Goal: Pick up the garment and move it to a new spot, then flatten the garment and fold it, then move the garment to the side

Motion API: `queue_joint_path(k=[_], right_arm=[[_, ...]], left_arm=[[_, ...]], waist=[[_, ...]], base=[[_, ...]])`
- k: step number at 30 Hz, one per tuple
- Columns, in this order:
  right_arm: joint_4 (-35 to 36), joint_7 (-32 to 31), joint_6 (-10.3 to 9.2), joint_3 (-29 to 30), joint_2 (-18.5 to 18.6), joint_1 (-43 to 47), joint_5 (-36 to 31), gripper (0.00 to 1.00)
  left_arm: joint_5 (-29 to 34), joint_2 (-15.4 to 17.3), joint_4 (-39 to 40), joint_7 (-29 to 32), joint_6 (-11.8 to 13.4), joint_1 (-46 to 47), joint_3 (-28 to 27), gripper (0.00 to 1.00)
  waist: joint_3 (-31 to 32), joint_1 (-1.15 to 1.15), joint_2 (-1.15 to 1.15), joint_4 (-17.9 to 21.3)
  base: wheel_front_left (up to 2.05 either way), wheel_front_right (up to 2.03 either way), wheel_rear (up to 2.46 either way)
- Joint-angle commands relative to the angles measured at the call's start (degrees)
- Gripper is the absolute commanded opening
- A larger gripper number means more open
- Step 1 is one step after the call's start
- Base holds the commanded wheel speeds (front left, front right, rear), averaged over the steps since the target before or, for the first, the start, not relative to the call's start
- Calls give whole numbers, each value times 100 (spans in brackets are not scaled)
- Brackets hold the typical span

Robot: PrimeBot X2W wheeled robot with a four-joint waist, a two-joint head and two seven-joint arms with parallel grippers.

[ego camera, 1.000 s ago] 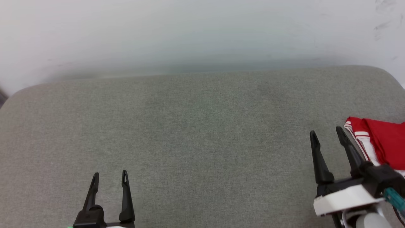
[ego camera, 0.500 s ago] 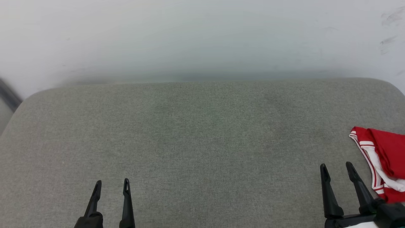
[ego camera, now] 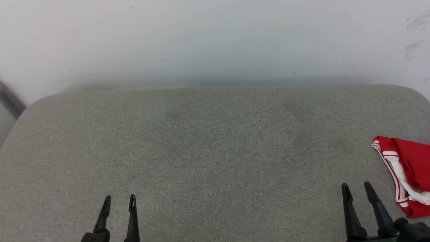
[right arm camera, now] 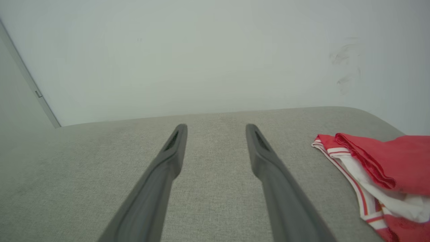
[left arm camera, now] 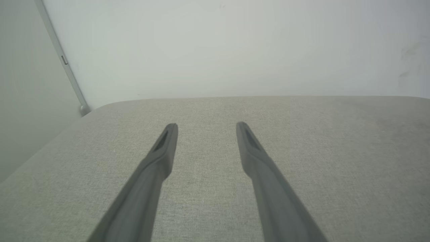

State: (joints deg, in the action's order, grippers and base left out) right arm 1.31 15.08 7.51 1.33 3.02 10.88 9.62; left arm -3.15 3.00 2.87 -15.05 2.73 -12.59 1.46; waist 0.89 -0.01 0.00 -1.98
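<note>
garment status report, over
Left claw open, empty. Right claw open, empty, clear of the garment. Garment folded at right side of grey cushion. Nothing between right claw and it.

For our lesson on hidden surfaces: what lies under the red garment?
The garment rests on the grey upholstered surface, which runs on around it. The patch directly beneath is covered.

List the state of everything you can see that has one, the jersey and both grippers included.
Red sleeveless jersey with white-and-red striped trim: folded up, white lining showing, lying unheld at the surface's right end.
Left gripper: jaws open, empty, over bare fabric.
Right gripper: jaws open, empty, beside the jersey.
Grey fabric-covered surface: flat, carrying the jersey.
</note>
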Motion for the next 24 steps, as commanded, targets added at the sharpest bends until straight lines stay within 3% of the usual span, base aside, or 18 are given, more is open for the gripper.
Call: queue_joint_path(k=[1,4,24], right_arm=[[-37,0,0,-7,0,5,0,0],[-160,-11,0,-21,1,3,75,0],[-486,-414,-1,-44,121,-430,2235,0]], left_arm=[[-1,0,-41,1,0,-4,3,0],[-93,-3,-158,31,-5,-9,22,0],[-2421,128,-535,421,-253,468,-15,0]], waist=[[0,1,0,0],[-1,1,0,1],[-17,1,0,31]], base=[[0,0,0],[0,0,0],[0,0,0]])
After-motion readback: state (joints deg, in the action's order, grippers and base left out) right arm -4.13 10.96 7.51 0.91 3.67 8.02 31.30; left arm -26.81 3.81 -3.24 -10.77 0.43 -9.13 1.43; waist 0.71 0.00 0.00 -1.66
